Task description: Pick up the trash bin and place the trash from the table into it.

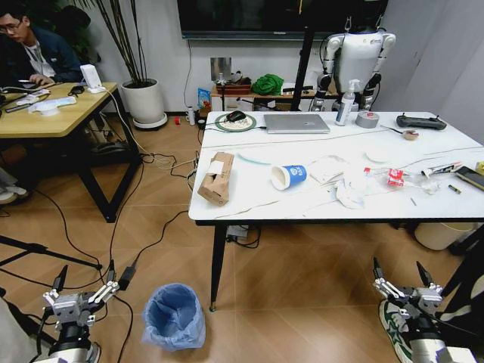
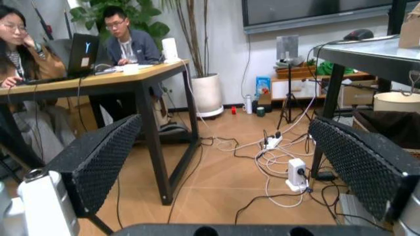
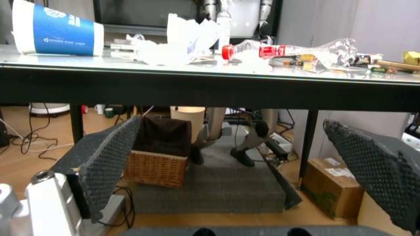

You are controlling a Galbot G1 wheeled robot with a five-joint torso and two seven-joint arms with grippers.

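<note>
The table takes up most of the scene, a white marble-look top on slim black legs, with the trash spread across its near half. The trash bin sits on the wooden floor just off the table's front-left corner leg, lined with a crinkly light-blue bag, nothing touching it.

On the table, going down in size: a brown cardboard box right at the left edge, a paper cup with blue print lying on its side near the middle, crumpled tissues beside it, then a clear red-capped bottle on its side further right.

Both arms are low and in front of the table. The left gripper hangs left of the bin, fingers spread wide with nothing between them. The right gripper is off to the right below the table edge — same deal, fingers wide apart and empty.
</note>
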